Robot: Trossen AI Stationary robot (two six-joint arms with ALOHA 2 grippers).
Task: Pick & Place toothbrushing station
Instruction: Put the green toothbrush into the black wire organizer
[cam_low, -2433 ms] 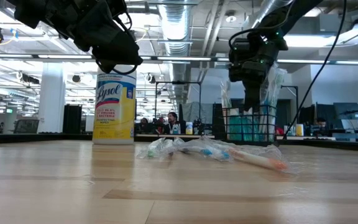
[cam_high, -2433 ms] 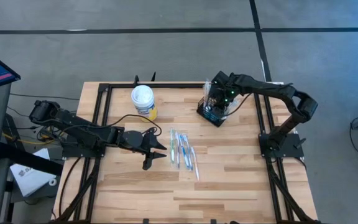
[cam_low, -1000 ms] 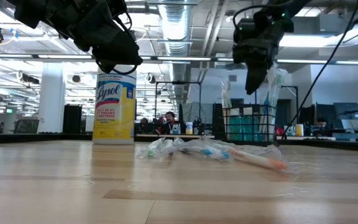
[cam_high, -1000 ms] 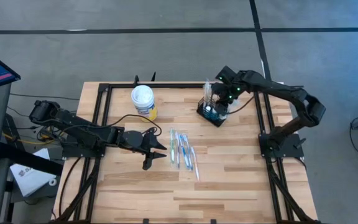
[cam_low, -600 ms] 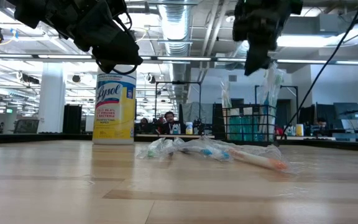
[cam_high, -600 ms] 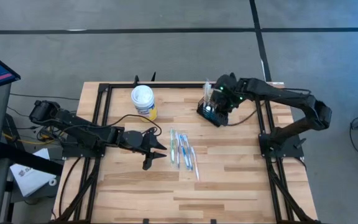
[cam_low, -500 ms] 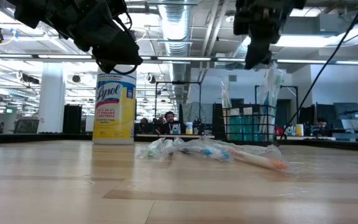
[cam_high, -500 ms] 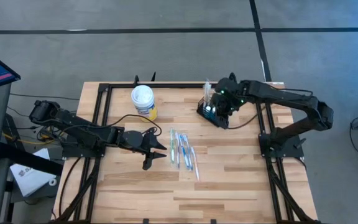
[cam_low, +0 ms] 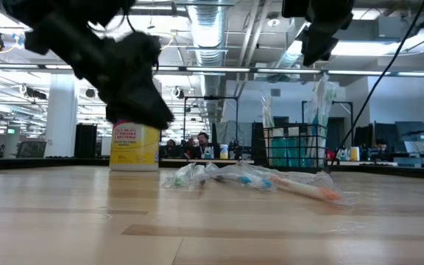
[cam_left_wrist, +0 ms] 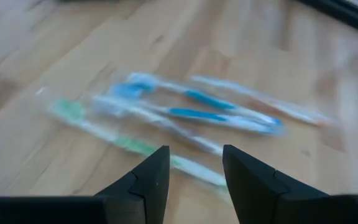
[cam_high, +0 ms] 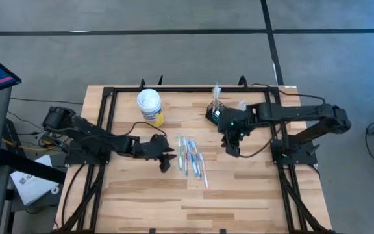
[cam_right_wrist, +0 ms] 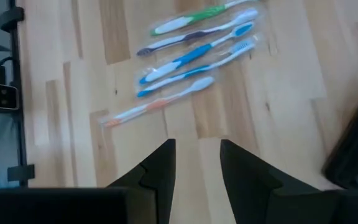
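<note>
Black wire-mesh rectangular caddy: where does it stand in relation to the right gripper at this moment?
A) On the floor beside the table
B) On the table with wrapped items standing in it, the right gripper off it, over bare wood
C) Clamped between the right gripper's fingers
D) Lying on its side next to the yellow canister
B: the black wire-mesh caddy stands on the wooden table, and the right gripper, fingers apart and empty, is over bare wood beside it.
</note>
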